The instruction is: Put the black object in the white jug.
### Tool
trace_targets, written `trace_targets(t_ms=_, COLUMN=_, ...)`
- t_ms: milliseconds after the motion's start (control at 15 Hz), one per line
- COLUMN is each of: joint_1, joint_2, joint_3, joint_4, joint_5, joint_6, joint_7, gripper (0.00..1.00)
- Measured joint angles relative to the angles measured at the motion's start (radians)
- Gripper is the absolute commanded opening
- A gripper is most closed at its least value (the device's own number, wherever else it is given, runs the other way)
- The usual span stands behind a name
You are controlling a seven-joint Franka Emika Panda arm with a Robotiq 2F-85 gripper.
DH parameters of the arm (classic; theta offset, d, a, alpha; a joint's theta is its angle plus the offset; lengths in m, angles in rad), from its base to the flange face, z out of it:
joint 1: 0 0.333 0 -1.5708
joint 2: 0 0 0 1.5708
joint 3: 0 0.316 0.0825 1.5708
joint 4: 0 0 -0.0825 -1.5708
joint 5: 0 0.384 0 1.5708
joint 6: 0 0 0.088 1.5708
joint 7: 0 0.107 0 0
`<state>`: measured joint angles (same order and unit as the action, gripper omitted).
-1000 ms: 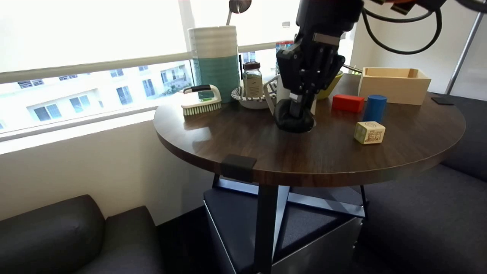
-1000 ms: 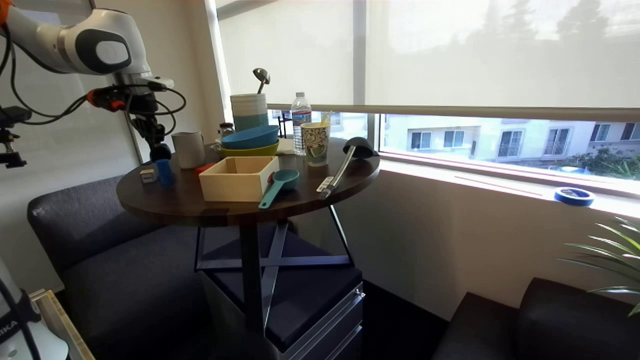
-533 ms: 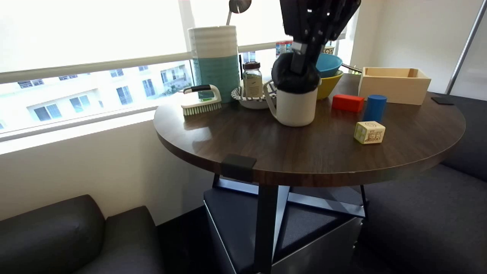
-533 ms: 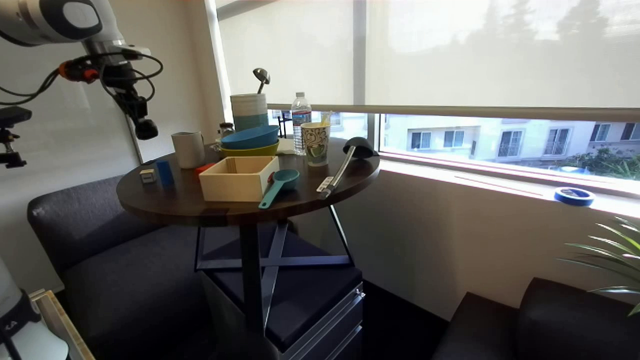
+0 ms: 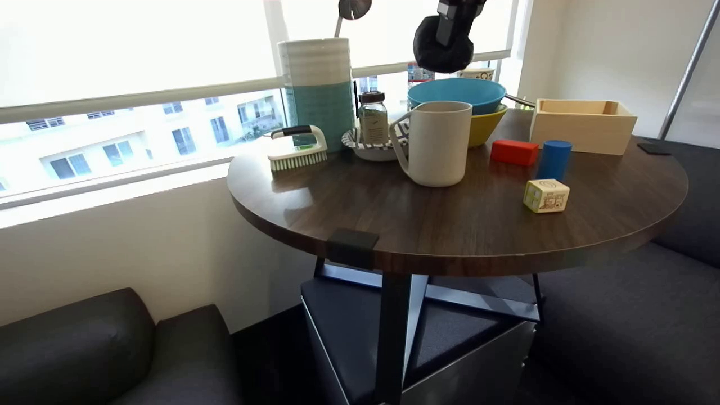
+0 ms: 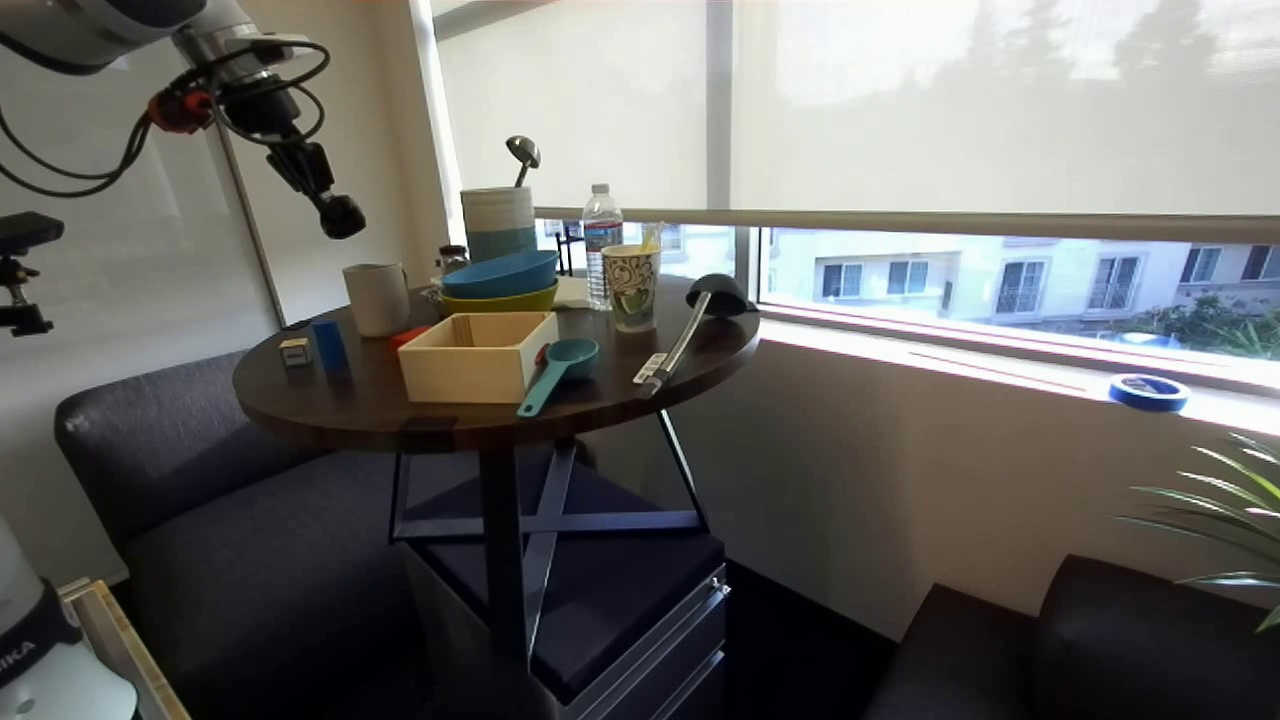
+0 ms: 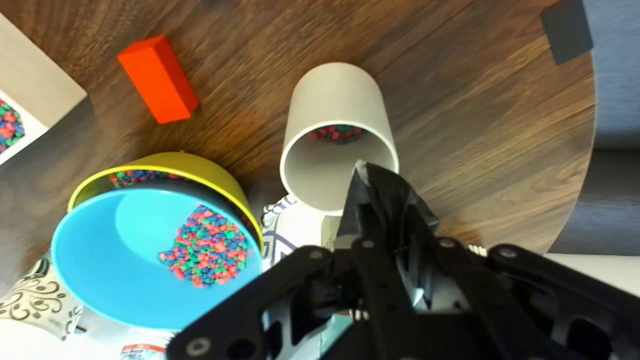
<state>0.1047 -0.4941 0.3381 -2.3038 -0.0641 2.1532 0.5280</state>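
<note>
End effector [image 6: 328,204] grips black lump [image 5: 441,58]. Jug [image 7: 332,100] at its 11 o'clock in wrist view. Lump probably light, squishy; best pinch around fat middle.

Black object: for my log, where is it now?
In an exterior view, the black object is right of centre, held by the end effector, higher than the white jug.

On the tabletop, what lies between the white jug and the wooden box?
In the wrist view, the red block lies between the white jug and the wooden box, touching neither.
</note>
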Motion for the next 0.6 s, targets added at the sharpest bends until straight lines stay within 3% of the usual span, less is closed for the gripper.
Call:
trace_targets(t_ms=67, joint_1=-0.011, joint_2=0.003, joint_3=0.000, joint_4=0.003, joint_5=-0.011, joint_6=0.000, joint_7=0.000, gripper=0.42)
trace_targets(t_ms=533, joint_1=-0.026, joint_2=0.022, joint_3=0.001, joint_4=0.006, joint_5=-0.022, joint_6=0.000, joint_7=0.000, gripper=0.90)
trace_targets(t_ms=600, joint_1=-0.026, joint_2=0.023, joint_3=0.002, joint_4=0.007, joint_5=-0.022, joint_6=0.000, joint_7=0.000, gripper=0.73)
